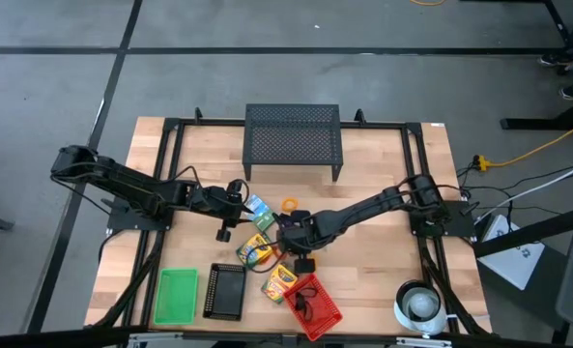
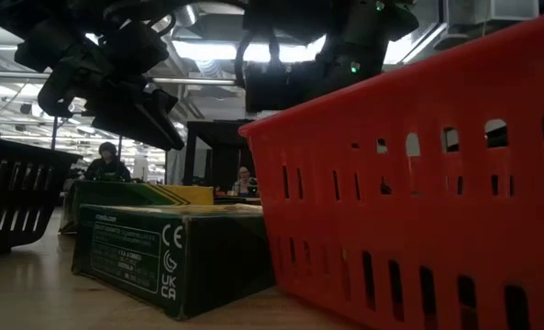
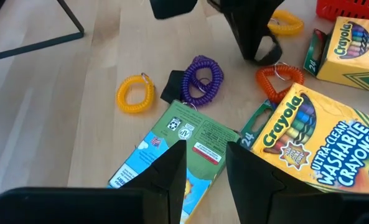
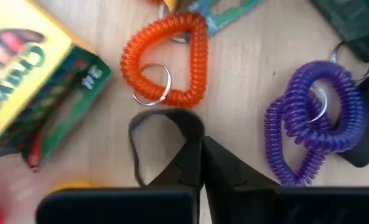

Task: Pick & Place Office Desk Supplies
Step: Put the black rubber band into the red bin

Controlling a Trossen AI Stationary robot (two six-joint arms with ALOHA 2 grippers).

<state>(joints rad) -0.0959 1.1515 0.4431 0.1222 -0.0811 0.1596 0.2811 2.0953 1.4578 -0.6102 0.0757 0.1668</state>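
At the table's left front lay a green tray (image 1: 177, 296), and just beside it a black mesh tray (image 1: 225, 291). The left gripper (image 1: 230, 215) hung over the middle of the table with its 2 fingers (image 3: 172, 171) a little apart and nothing between them, poised above a green-and-blue box (image 3: 184, 146). Near that box lay a yellow ring (image 3: 135, 94) and a purple ring (image 3: 201, 79) resting partly on a small black clip (image 3: 173, 86). An orange ring (image 4: 165, 59) lay just beside a crayon box (image 3: 321, 140); a 2nd crayon box (image 1: 278, 282) sat close to the red basket (image 1: 317, 307).

The right gripper (image 1: 288, 230) stood low over the cluster, its fingers (image 4: 172, 149) pressed together and gripping a thin black loop, the tips just short of the orange ring, with the purple ring off to the side. The black mesh stand (image 1: 292, 140) stood at the far edge, and a white roll (image 1: 420, 304) sat at the right front corner.
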